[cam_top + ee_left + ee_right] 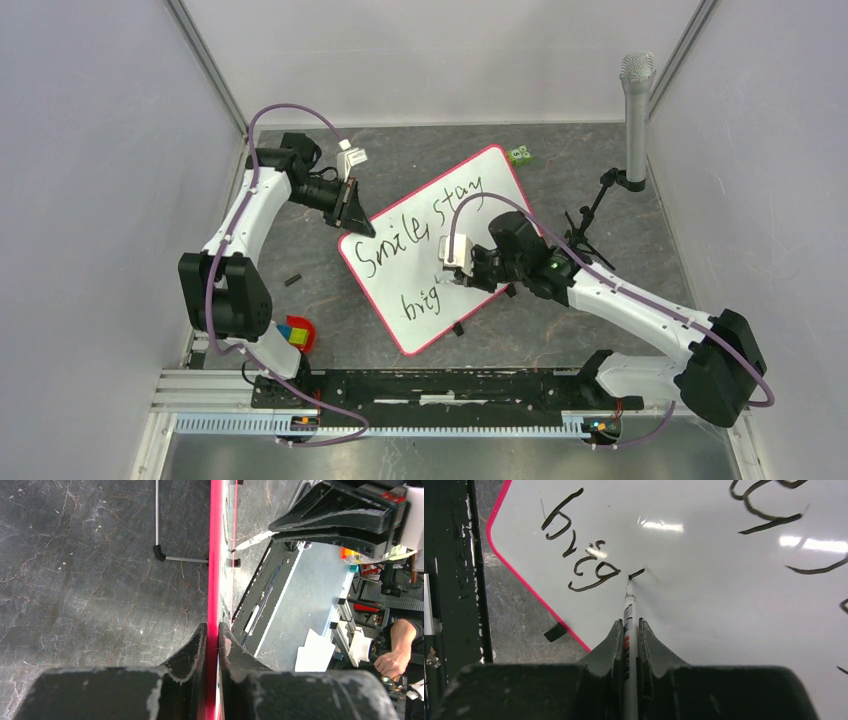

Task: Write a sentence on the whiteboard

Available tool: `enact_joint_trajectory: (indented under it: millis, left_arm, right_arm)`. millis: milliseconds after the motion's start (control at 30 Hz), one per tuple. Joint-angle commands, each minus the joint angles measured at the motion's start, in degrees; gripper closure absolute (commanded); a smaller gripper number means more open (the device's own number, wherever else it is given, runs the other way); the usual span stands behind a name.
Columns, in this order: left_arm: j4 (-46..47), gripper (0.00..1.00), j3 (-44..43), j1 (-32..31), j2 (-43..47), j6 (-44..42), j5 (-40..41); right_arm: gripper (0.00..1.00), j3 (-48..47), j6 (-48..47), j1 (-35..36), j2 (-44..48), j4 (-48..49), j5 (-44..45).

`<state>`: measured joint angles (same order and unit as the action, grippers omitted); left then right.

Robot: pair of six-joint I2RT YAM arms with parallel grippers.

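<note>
The whiteboard (385,290) with its red-pink frame lies tilted on the dark table. The sentence (420,238) reads "Smile, stay" on one line, with "brig" (579,555) and a short fresh stroke below it. My left gripper (355,222) is shut on the board's frame at its far-left edge; in the left wrist view the jaws (213,630) pinch the red frame (215,555). My right gripper (455,270) is shut on a white marker (629,615), whose tip touches the board just after "brig". The right wrist view shows the gripper (630,625) over the board's white surface.
A microphone on a stand (637,110) is at the back right. A small green object (519,154) lies beyond the board's far corner. A red, blue and yellow toy (295,333) and a small black piece (292,280) lie at the left. A black rail (430,390) runs along the front.
</note>
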<state>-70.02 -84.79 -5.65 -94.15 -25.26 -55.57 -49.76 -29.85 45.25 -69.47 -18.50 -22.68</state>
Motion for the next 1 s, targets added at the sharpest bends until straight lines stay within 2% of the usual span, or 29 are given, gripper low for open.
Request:
enact_joint_trajectory:
  millis: [0,233,633,967]
  left_arm:
    - [1.3,0.98,-1.8,-0.6,-1.1,-2.3,2.4]
    - [1.3,0.98,-1.7,-0.7,-1.2,-2.3,2.4]
    - [1.3,0.98,-1.9,-0.8,-1.1,-2.1,2.7]
    - [1.4,0.98,-2.1,-0.8,-1.1,-2.1,2.8]
  right_arm:
    - [1.00,3.5,-0.2,0.0,1.3,1.3,0.2]
    - [1.00,7.1,0.3,0.3,2.9,1.1,-1.3]
    - [1.00,0.5,0.2,-0.3,1.3,1.8,0.1]
    - [1.00,2.3,-1.8,-2.4,2.1,0.0,0.9]
